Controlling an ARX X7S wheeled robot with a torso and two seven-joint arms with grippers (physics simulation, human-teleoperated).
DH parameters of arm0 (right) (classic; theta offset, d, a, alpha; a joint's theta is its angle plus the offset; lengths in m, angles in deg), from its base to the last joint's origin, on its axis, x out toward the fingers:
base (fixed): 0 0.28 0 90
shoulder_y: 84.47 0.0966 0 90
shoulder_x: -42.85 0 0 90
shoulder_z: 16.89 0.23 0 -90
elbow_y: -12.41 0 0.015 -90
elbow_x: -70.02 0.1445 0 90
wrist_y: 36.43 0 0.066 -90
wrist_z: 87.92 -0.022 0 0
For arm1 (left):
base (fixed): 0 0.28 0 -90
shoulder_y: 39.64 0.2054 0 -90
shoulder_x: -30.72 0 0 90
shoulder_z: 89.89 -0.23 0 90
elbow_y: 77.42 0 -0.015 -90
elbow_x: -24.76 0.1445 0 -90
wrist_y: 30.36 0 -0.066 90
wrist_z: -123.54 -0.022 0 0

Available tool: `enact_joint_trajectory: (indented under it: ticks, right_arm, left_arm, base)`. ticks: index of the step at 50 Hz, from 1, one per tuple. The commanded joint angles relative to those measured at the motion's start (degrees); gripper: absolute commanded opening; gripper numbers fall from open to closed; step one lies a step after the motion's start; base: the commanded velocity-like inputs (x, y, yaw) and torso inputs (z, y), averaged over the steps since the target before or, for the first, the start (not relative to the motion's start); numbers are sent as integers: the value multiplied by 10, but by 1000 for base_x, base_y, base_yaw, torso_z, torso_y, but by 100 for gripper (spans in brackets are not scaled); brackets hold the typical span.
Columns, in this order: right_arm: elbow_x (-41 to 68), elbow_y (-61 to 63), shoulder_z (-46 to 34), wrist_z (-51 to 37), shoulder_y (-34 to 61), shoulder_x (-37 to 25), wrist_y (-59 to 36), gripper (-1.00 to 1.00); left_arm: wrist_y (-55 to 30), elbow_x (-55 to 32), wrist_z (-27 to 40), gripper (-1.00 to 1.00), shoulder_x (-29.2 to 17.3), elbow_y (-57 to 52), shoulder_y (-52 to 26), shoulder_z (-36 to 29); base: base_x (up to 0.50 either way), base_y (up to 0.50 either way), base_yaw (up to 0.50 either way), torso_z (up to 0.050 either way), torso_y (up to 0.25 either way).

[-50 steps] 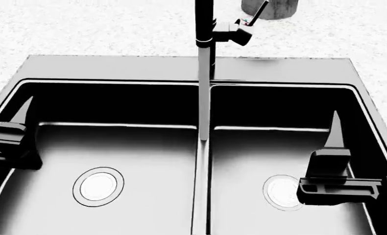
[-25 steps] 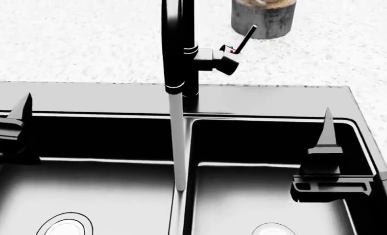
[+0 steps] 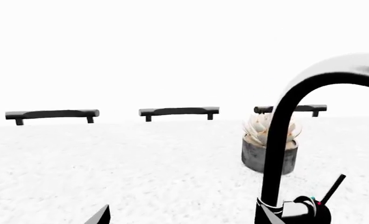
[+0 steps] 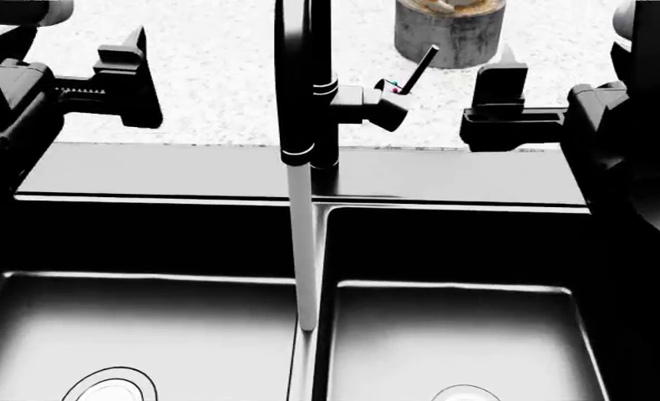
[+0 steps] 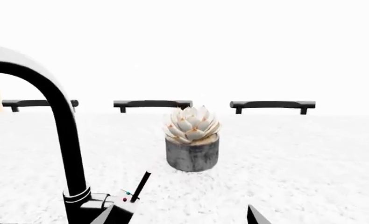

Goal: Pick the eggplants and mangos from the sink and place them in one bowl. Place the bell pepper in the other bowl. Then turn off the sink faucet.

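The black double-basin sink fills the head view, and both basins show no fruit. The eggplant, mango, bell pepper and bowls are out of view. The black faucet post stands at the back centre, its lever handle pointing up to the right. A grey water stream runs down onto the divider. My left gripper is open and empty above the counter, left of the faucet. My right gripper is open and empty, just right of the lever. The faucet also shows in the left wrist view and the right wrist view.
A potted succulent stands on the speckled white counter behind the faucet; it also shows in the right wrist view. Black cabinet handles line the white wall behind. A silver drain sits in the left basin.
Both grippers have risen out of the basins to faucet height over the back counter. The head view tilted up a second ago and has held since.
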Motion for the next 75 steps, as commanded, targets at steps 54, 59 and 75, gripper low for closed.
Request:
enact_joint_trajectory:
  ticks: [54,59,75]
  right_arm:
    - [-56,-80,-40,5,71,42,5,100]
    - [-54,-80,-36,3,69,43,9,100]
    - [-45,-82,-29,-5,68,46,4,100]
  left_arm:
    - [188,122,-142,100,146,387,-103,-47]
    - [193,126,-149,100,152,400,-108,-51]
    - [197,126,-158,100,158,428,-128,-49]
  base:
    - [39,0,0,0,0]
    - [0,0,0,0,0]
    - [0,0,0,17,-194]
